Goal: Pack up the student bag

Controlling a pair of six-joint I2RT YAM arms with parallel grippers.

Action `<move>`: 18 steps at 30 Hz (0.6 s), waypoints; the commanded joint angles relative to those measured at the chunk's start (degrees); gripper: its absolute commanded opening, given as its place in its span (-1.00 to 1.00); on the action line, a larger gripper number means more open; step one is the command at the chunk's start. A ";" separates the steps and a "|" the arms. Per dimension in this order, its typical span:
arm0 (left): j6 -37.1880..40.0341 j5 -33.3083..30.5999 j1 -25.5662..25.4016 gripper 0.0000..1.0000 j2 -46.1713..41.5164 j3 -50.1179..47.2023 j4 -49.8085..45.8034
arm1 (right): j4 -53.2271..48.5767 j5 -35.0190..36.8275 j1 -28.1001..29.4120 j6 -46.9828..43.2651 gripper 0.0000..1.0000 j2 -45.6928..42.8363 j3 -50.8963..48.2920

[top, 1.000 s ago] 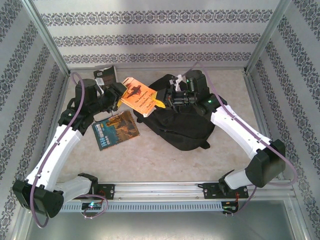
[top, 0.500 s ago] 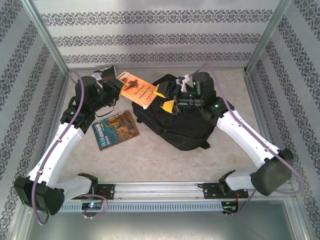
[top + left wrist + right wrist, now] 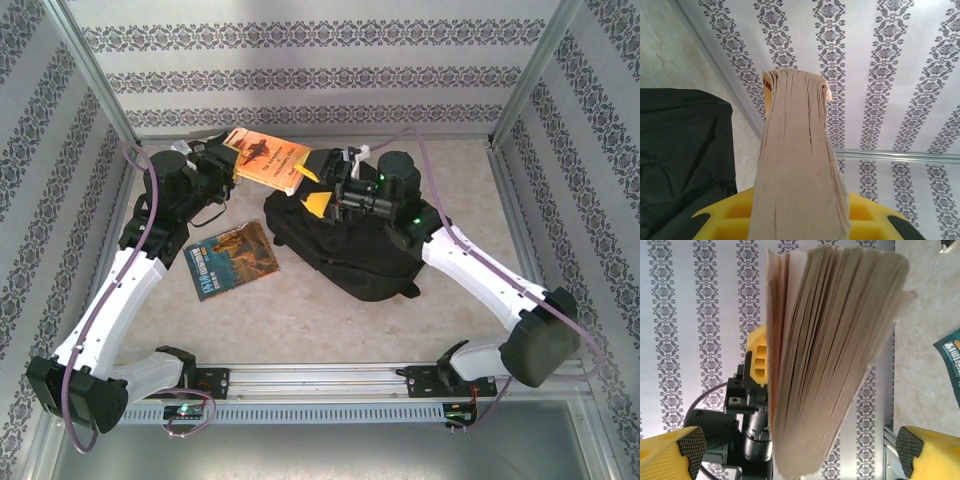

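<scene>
The student bag [image 3: 350,245], a large black backpack, lies on the table's middle right; its fabric also shows in the left wrist view [image 3: 685,150]. An orange book [image 3: 265,160] hangs in the air over the back left, tilted, with my left gripper [image 3: 228,152] shut on its left end. Its page edges [image 3: 797,150] run up between the yellow fingers [image 3: 730,220]. My right gripper [image 3: 312,187] is open above the bag's top. Its fingertips [image 3: 687,447] stand wide apart on either side of the book's page edges [image 3: 825,350], not touching them.
A second book with a teal and brown cover [image 3: 232,258] lies flat on the table left of the bag; its corner shows in the right wrist view [image 3: 950,355]. Patterned walls and metal frame posts [image 3: 95,80] close in the back and sides.
My left gripper has raised the orange book and carried it back toward the wall. The right gripper has risen and opened wide, so the book's end now sits between its open fingers.
</scene>
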 commanded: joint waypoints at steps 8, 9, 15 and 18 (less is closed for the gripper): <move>-2.57 -0.05 -1.98 -1.00 -2.20 -1.63 6.00 | 4.45 7.46 2.22 -3.37 0.61 5.34 6.80; -2.21 0.00 -2.23 -1.00 -2.41 -1.72 5.86 | 3.84 8.09 2.00 -3.87 0.58 5.36 6.99; -1.73 -0.49 -3.05 -1.00 -3.36 -3.34 5.12 | 3.80 10.18 1.30 -3.94 0.16 5.60 6.89; -1.38 -0.49 -3.36 -1.00 -3.29 -3.37 5.10 | 2.98 9.70 1.49 -4.39 -0.13 5.93 7.44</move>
